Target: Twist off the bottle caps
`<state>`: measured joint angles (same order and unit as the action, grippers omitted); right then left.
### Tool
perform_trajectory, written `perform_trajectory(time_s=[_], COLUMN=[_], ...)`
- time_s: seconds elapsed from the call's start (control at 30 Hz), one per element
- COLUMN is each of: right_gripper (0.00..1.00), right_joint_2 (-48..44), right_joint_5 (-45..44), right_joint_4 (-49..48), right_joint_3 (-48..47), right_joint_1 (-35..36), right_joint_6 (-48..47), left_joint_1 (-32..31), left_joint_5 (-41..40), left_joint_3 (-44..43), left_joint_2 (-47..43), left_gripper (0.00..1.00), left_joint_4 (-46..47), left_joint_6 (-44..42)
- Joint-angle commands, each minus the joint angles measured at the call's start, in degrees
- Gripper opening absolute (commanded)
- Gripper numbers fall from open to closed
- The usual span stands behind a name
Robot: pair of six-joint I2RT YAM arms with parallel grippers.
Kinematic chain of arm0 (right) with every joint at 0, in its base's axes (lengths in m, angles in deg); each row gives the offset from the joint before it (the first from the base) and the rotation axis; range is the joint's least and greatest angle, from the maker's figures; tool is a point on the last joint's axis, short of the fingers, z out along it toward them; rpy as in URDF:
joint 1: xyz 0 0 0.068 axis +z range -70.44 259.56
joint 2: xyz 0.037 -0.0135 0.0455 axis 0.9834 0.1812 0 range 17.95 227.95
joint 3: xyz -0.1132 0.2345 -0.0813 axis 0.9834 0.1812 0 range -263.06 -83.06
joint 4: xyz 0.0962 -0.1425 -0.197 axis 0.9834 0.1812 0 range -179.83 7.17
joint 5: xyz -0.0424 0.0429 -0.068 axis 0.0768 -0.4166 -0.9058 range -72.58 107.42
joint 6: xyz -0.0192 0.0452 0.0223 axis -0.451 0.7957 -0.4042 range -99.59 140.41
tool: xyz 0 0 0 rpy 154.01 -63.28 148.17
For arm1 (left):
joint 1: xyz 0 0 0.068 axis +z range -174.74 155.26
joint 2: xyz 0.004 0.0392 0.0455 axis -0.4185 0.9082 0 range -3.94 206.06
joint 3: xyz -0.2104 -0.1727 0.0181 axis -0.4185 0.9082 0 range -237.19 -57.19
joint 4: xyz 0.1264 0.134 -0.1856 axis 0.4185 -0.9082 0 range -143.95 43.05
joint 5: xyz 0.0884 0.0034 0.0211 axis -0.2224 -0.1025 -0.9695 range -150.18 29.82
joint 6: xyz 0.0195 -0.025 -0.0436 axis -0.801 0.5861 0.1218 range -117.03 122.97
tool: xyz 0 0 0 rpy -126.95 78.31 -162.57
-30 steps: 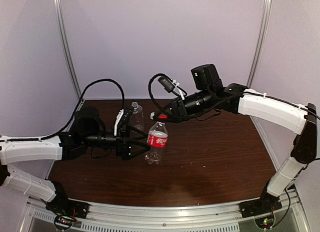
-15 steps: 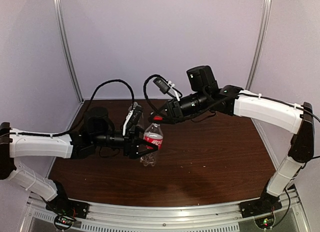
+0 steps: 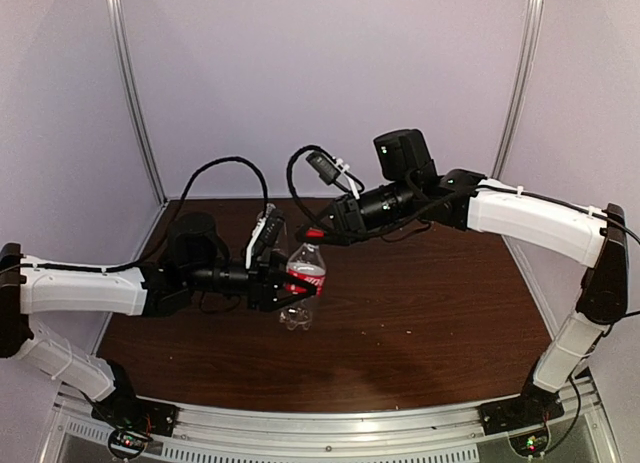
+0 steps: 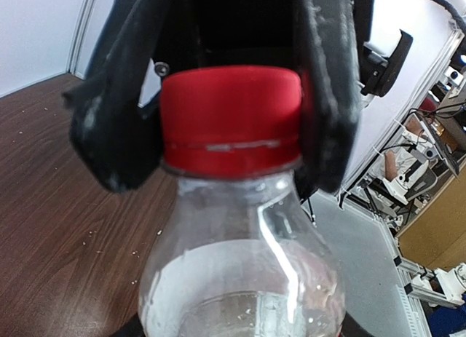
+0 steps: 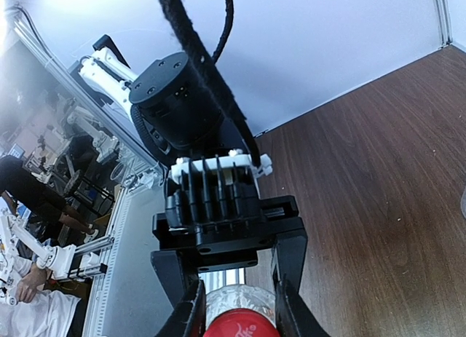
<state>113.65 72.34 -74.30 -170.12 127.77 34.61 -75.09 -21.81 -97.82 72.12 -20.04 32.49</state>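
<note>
A clear bottle with a red label (image 3: pixel 302 281) is held tilted above the table's middle. My left gripper (image 3: pixel 290 289) reaches in from the left and is shut on its body at the label. The red cap (image 3: pixel 315 232) sits between the fingers of my right gripper (image 3: pixel 313 235), which comes from the right and is shut on it. The left wrist view shows the cap (image 4: pixel 229 119) close up, with the right arm's black fingers (image 4: pixel 329 97) on either side of it, above the bottle's shoulder (image 4: pixel 240 279). A plain clear bottle (image 3: pixel 275 221) stands behind, partly hidden.
The brown wooden table (image 3: pixel 430 313) is walled by pale purple panels behind and at both sides. A metal rail (image 3: pixel 330 423) carrying both arm bases runs along the near edge. Small white specks (image 4: pixel 87 235) lie on the wood right of the bottle.
My left gripper has moved right and closed from wide open onto the labelled bottle, which has shifted slightly left and tilted. The right gripper stays on the cap.
</note>
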Motion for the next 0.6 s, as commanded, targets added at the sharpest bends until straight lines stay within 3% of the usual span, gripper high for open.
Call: perform_trajectory(time_s=[0.0,0.13,0.23,0.57], right_gripper=[0.37,0.67,0.8,0.82], right_joint_2=[-1.96,-3.82,-5.81,-8.21], right_joint_5=[-4.58,-7.24,-9.86,-22.58], right_joint_4=[-4.11,-7.68,-11.56,-12.37], right_joint_3=[0.67,3.11,5.36,5.84], right_joint_1=[0.31,0.37,0.55,2.52], right_joint_6=[2.74,5.47,8.26,13.64], left_joint_1=[-0.35,-0.37,-0.32,-0.37], left_joint_5=[-1.69,-4.44,-5.67,-10.81], left_joint_3=[-0.27,0.33,-0.07,-1.25], left_joint_2=[-2.66,-3.72,-3.73,-4.07], left_gripper=[0.36,0.32,0.3,0.28], left_joint_4=[3.08,2.48,1.13,-1.91], left_joint_6=[-2.15,-2.57,-2.79,-3.33])
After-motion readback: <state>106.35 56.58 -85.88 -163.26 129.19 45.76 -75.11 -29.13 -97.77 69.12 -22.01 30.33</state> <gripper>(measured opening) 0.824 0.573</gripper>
